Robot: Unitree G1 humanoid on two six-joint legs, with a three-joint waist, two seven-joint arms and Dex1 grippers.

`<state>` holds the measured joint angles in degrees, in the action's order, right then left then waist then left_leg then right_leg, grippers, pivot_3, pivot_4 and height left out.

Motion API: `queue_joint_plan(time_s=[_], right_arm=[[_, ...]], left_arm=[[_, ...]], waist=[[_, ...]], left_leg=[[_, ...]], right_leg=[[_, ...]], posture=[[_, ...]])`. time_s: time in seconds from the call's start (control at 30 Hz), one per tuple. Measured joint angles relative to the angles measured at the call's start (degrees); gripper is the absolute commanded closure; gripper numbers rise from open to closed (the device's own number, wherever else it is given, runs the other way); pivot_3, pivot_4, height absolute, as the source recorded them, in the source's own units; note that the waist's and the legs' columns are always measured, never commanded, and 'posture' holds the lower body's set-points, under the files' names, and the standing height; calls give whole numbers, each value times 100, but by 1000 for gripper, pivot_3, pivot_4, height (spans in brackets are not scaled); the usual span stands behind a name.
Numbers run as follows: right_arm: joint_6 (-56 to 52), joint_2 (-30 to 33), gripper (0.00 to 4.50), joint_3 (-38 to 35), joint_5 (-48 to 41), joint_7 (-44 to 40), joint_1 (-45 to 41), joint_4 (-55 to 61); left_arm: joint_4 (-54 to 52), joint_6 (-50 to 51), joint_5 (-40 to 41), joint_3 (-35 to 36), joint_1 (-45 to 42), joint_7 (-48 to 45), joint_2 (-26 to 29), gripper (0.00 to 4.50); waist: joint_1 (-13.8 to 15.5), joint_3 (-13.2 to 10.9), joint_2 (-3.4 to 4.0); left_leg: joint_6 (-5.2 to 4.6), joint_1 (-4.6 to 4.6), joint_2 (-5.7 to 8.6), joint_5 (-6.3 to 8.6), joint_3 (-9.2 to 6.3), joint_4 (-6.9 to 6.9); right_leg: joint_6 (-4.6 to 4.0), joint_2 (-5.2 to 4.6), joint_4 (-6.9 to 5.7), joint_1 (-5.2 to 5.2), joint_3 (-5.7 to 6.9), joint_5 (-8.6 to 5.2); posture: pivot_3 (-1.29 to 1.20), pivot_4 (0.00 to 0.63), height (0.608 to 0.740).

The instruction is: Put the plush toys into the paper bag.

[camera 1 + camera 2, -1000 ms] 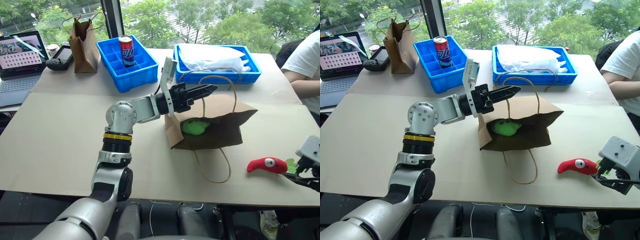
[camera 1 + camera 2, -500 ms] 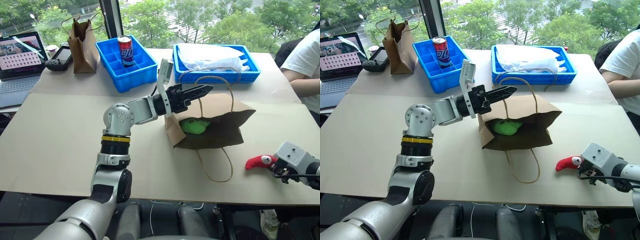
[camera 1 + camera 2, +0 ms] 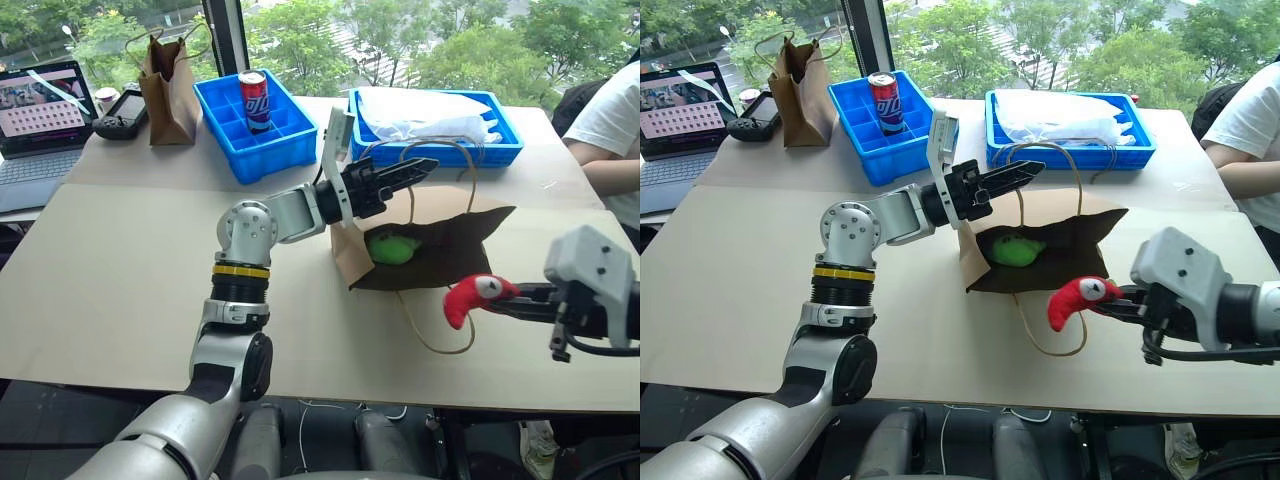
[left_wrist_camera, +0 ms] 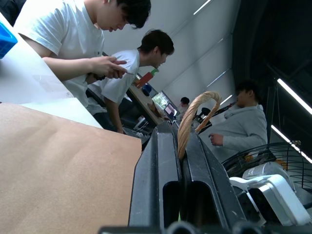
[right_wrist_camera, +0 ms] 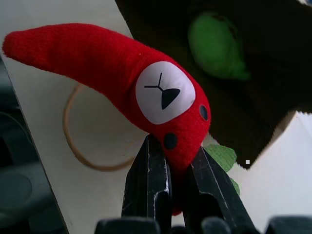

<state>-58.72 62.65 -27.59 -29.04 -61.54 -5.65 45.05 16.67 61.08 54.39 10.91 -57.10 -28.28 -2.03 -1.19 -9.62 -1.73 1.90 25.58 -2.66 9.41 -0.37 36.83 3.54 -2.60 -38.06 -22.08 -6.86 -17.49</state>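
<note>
Just right of the paper bag [image 3: 430, 250] mouth, right claw [image 3: 520, 300] pinches the red toy [image 3: 470, 297]; left claw [image 3: 415, 170] pinches a handle [image 4: 195, 119].

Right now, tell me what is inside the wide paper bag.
The light green plush toy lies inside the wide paper bag, just behind its open mouth. The bag's dark interior further back is covered by its upper wall, so anything deeper in cannot be seen.
</note>
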Motion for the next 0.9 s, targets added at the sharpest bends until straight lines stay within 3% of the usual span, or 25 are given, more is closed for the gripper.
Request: queue_joint_plan(time_s=[0.17, 0.37, 0.4, 0.47, 0.57, 0.77, 0.9], right_arm=[[138, -385, 4478, 1362, 389, 1137, -679, -90], [840, -543, 4478, 2618, 1091, 1657, -1247, -803], [1020, -540, 3588, 2816, 1274, 1688, -1319, -937], [1404, -518, 3068, 3135, 1678, 1816, -1454, -1226], [1836, -367, 1911, 3399, 2181, 1867, -1592, -1502], [1500, -352, 15, 2903, 1842, 1631, -1558, -1139], [770, -338, 15, 2092, 1211, 1428, -1522, -607]], left_arm=[[-53, 65, -19, -45, 4, -28, 23, 4500], [-125, 144, -21, -72, 18, -73, 65, 4500], [-126, 144, -23, -71, 18, -75, 68, 4500], [-128, 144, -25, -72, 17, -77, 64, 4500], [-130, 143, -25, -71, 18, -80, 64, 4500], [-115, 135, -30, -67, 10, -133, 124, 4500], [-25, 114, -34, -61, -80, -178, 168, 4500]], waist=[[15, 1, 1], [31, 1, 2], [32, 1, 3], [33, 2, 3], [37, 2, 3], [36, 2, 3], [37, 2, 3]], left_leg=[[0, 13, 0, 0, 0, -2], [-1, 17, -1, 0, 0, -1], [-1, 17, 0, 0, 0, -1], [-1, 17, 0, 0, 0, -1], [-1, 18, -1, 0, 0, -1], [-1, 18, -2, 0, -1, -1], [-2, 18, -2, -1, -3, -1]], right_leg=[[0, 0, -1, -16, -2, 0], [-1, 0, -1, -17, 1, 0], [-1, 0, -1, -17, 0, 0], [-1, -1, -2, -18, 0, 1], [-1, 0, -2, -19, 1, 1], [-3, 0, -5, -17, 2, 2], [-3, 0, -4, -15, 5, 2]], posture=[[0, 150, 704], [0, 150, 704], [0, 150, 704], [0, 150, 704], [0, 150, 704], [0, 150, 704], [0, 150, 704]])
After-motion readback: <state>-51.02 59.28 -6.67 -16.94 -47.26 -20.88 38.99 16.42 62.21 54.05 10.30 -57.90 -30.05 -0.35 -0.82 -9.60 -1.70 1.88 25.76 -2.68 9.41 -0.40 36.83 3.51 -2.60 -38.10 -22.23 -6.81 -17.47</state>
